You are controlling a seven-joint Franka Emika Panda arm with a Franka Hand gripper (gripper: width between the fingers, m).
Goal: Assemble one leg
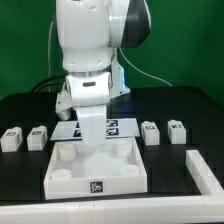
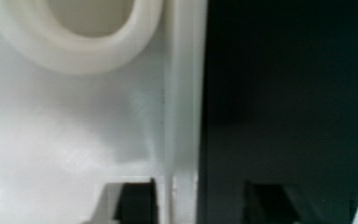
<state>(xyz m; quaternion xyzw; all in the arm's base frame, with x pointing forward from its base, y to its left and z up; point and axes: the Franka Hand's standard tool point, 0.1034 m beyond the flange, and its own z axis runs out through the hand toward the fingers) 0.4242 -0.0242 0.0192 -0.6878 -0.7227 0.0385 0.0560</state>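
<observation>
Four legs stand in a row on the black table: two at the exterior view's left (image 1: pixel 12 137) (image 1: pixel 38 135) and two at its right (image 1: pixel 151 132) (image 1: pixel 176 131). Each is a small white block with a tag. My gripper (image 1: pixel 94 141) is down at the back rim of the large white tray (image 1: pixel 70 182), far from every leg. In the wrist view the gripper (image 2: pixel 202 200) is open and its dark fingers (image 2: pixel 137 200) straddle the tray's wall (image 2: pixel 179 110), one inside and one outside. A round corner socket (image 2: pixel 96 30) shows beside the wall. No leg is held.
The marker board (image 1: pixel 112 126) lies behind the tray, partly hidden by my arm. A long white bar (image 1: pixel 205 170) lies at the exterior view's right front. Cables hang behind the arm.
</observation>
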